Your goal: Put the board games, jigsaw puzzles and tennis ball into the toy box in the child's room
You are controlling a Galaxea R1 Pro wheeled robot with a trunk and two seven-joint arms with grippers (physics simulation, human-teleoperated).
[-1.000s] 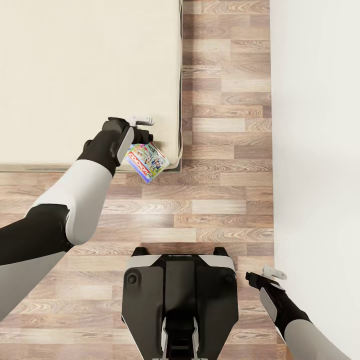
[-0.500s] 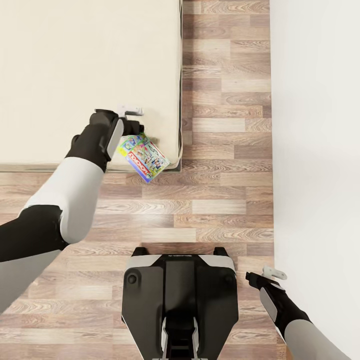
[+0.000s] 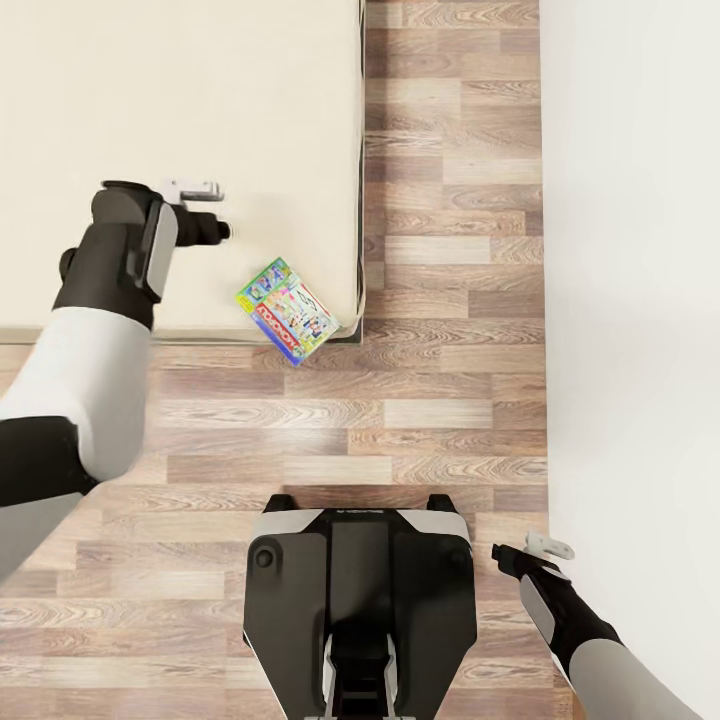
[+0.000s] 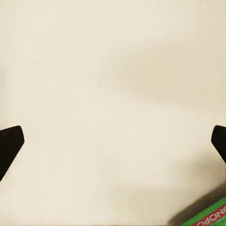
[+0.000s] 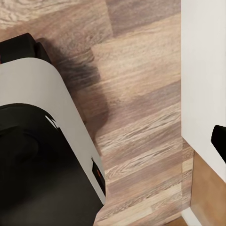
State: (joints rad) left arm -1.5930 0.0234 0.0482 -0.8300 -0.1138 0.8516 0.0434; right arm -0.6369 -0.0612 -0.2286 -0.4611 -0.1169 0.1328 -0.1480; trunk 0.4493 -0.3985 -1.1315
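Cream bed (image 3: pixel 180 100) under my left gripper (image 3: pixel 222 230), jaws wide, empty; board game (image 3: pixel 288 310) overhangs corner. Right gripper (image 3: pixel 497 552) state unclear.

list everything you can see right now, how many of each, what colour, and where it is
Flat rectangular board game box: one, yellow, green and red-orange printed cover, on the bed's near right corner, overhanging the edge.
Large cream-beige bed: one, far left.
Wood-plank floor: brown, around the bed.
White wall: one, along the right.
Robot base: one, black and grey, bottom centre.
Left end effector: one, black, over the bed, left of the box, fingers spread, empty.
Right end effector: one, black, low beside the base near the wall.
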